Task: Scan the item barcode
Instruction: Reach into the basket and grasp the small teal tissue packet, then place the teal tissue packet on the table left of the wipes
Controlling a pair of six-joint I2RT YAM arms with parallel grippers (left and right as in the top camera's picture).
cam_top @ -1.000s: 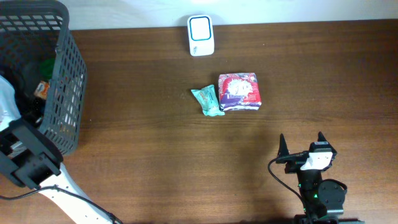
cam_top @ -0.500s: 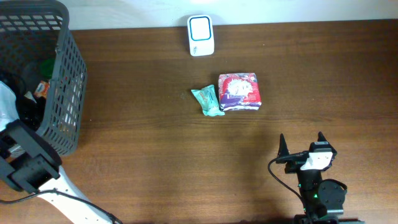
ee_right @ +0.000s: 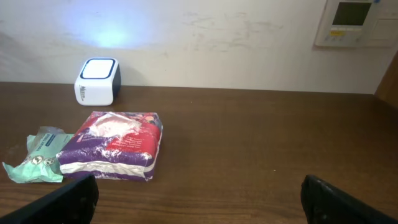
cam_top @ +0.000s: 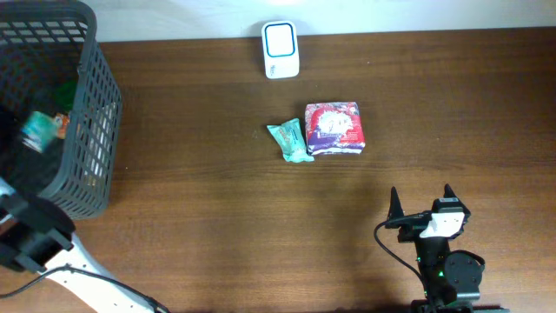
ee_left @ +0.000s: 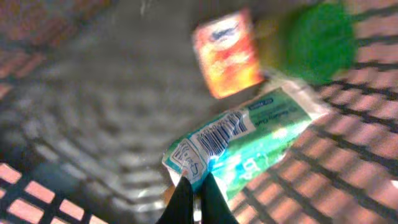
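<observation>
The teal-green plastic packet with a white barcode label is inside the dark grey mesh basket, at ten o'clock on the bench. A second ago the left pincer stood open; now it pinches the packet's lower corner, and the packet appears raised. The right pincer, at five o'clock, stays wide and empty. I judge the packet is now ready to be carried to the white scanner box at twelve o'clock.

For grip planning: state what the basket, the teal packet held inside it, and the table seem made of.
Basket: probably rigid plastic, dark grey, matte; moulded open grid walls.
Packet: likely thin plastic film, glossy; crinkled, with glare and a printed barcode.
Table: wood or wood-look laminate, brown, slight sheen; grain streaks show, which one unclear.
</observation>
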